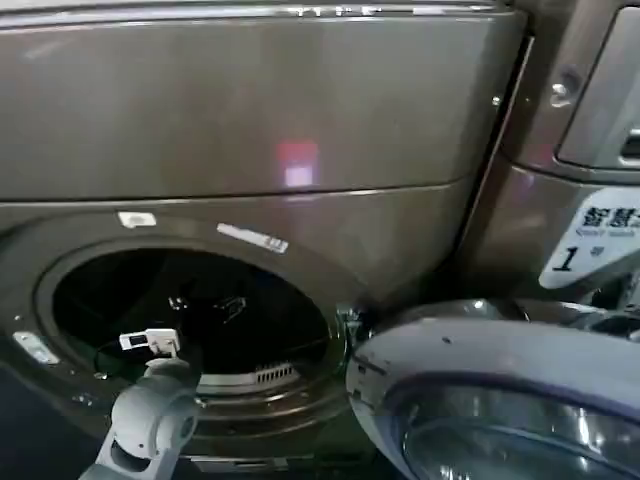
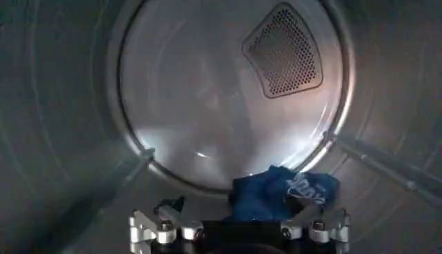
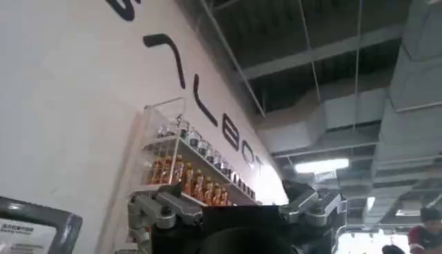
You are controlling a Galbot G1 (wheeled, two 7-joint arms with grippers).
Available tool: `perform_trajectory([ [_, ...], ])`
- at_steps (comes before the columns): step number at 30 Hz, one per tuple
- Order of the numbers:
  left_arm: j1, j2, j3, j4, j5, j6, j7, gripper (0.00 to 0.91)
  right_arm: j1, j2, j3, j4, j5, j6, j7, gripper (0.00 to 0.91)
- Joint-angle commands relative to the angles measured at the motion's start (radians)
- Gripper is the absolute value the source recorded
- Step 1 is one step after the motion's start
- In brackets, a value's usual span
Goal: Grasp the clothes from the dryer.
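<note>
Jaws of the left gripper (image 2: 238, 224) stand wide open, empty, inside the bronze-brown front-loading dryer (image 1: 300, 120), near the dark navy-blue fabric clothes (image 2: 280, 193); the right gripper (image 3: 238, 214) also stands open, holding nothing.

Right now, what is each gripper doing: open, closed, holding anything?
Left gripper: open inside the dryer drum, clothes just ahead, ungrasped.
Right gripper: open, empty, pointed at the room.

- Clothes (image 2: 276, 197): the lower edge is hidden behind the left gripper (image 2: 238, 231), itself cut off at 6 o'clock in the left wrist view.
- Dryer (image 1: 250, 130): inside the drum is too dark to make out from the head.
- Open door (image 1: 500, 390): cut off at 5 o'clock.
- Right gripper (image 3: 235, 231): base out of frame at 6 o'clock.
</note>
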Motion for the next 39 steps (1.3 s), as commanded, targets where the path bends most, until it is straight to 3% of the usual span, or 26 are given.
perform_trajectory([
  [1, -0.001, 0.0, 0.001, -0.001, 0.0, 0.0, 0.0, 0.907, -0.006, 0.0, 0.018, 0.001, -0.016, -0.006, 0.007, 0.907],
  [14, -0.057, -0.003, 0.018, 0.044, 0.0, -0.008, 0.0, 0.907, -0.022, 0.006, 0.047, 0.0, -0.016, -0.009, 0.006, 0.907],
  [22, -0.17, -0.022, 0.056, 0.149, 0.0, -0.022, -0.003, 0.907, -0.032, 0.01, 0.06, 0.001, -0.014, -0.01, 0.004, 0.907],
  [39, -0.478, -0.13, 0.131, 0.572, 0.046, -0.085, -0.003, 0.907, -0.037, 0.016, 0.072, -0.001, -0.005, -0.007, -0.002, 0.907],
])
